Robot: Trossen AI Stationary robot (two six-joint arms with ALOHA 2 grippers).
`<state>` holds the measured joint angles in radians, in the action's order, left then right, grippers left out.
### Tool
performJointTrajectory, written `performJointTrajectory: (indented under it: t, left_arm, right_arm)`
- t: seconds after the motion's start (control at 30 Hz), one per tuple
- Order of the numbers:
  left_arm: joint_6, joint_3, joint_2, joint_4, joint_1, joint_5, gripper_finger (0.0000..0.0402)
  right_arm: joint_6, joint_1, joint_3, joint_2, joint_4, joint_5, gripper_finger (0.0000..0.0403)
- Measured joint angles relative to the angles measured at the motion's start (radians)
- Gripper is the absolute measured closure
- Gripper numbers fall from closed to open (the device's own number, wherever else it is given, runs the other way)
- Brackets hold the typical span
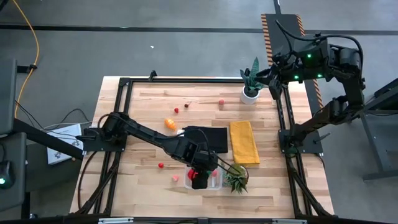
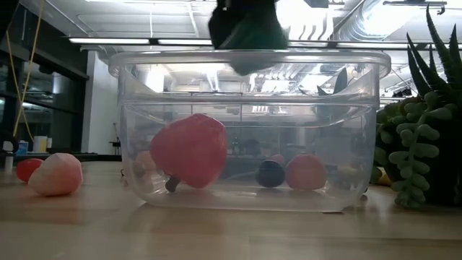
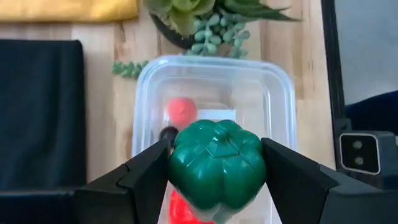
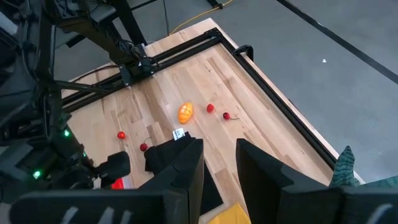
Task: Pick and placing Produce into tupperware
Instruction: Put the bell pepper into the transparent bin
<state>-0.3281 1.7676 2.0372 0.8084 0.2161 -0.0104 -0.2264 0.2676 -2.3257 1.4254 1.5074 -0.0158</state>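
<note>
While my left gripper (image 3: 217, 171) clamps the glossy green toy pepper (image 3: 216, 167) above the clear plastic tub (image 3: 273, 93), already holding a big red fruit (image 2: 189, 150) and berries, the orange piece (image 1: 170, 124) and scattered red berries wait on the table, my right arm parked aside, fingers slightly apart.

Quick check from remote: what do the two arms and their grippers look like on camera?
Both arms are dark, jointed, with black cabling. The left gripper has broad, angular matte-black fingers. The right gripper has similar flat black fingers; green indicator lights glow on the right arm near its wrist.
</note>
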Motion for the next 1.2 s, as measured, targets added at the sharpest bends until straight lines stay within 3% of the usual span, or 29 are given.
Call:
performJointTrajectory:
  t: [1.2]
  left_arm:
    - [0.017, -0.017, 0.028, 0.001, 0.0, -0.024, 0.0172]
  right_arm:
    - [-0.027, 0.0, 0.0, 0.0, 0.0, 0.0, 0.0317]
